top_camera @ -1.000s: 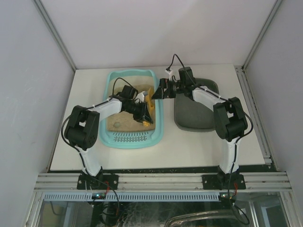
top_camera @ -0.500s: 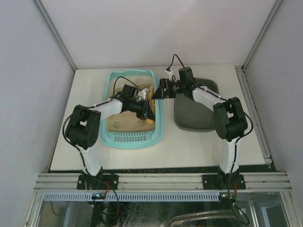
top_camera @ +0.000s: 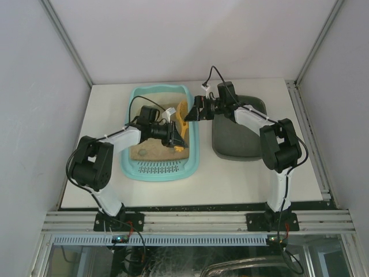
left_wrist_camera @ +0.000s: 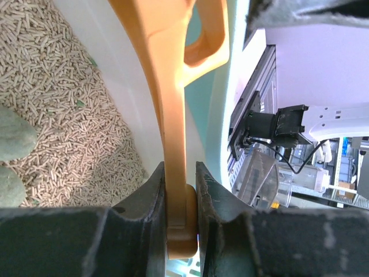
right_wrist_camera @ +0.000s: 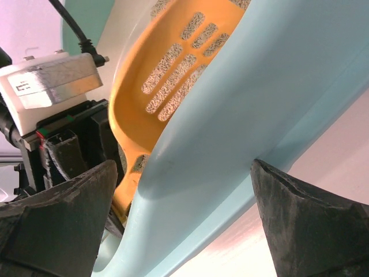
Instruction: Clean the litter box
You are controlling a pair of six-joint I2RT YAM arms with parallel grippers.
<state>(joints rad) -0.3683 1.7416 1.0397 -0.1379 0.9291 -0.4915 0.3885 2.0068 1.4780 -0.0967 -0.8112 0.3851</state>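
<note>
The light turquoise litter box (top_camera: 194, 157) lies left of centre with tan pellet litter (left_wrist_camera: 69, 98) inside. My left gripper (top_camera: 174, 135) is inside the box by its right wall, shut on the handle of an orange slotted scoop (top_camera: 181, 120). The left wrist view shows the jaws (left_wrist_camera: 177, 184) clamped on the scoop handle (left_wrist_camera: 173, 115). Two grey-green lumps (left_wrist_camera: 12, 135) lie on the litter. My right gripper (top_camera: 194, 112) is open, its fingers either side of the box's right wall (right_wrist_camera: 242, 115). The scoop's slotted blade (right_wrist_camera: 173, 69) shows beyond that wall.
A smaller dark grey tray (top_camera: 237, 138) lies right of the litter box, under my right arm. The slotted grate (top_camera: 157, 168) is at the box's near end. Frame rails run along the table's sides and near edge.
My left arm's elbow has swung left and its gripper has risen slightly and turned a little with the scoop. The right arm has not moved.
</note>
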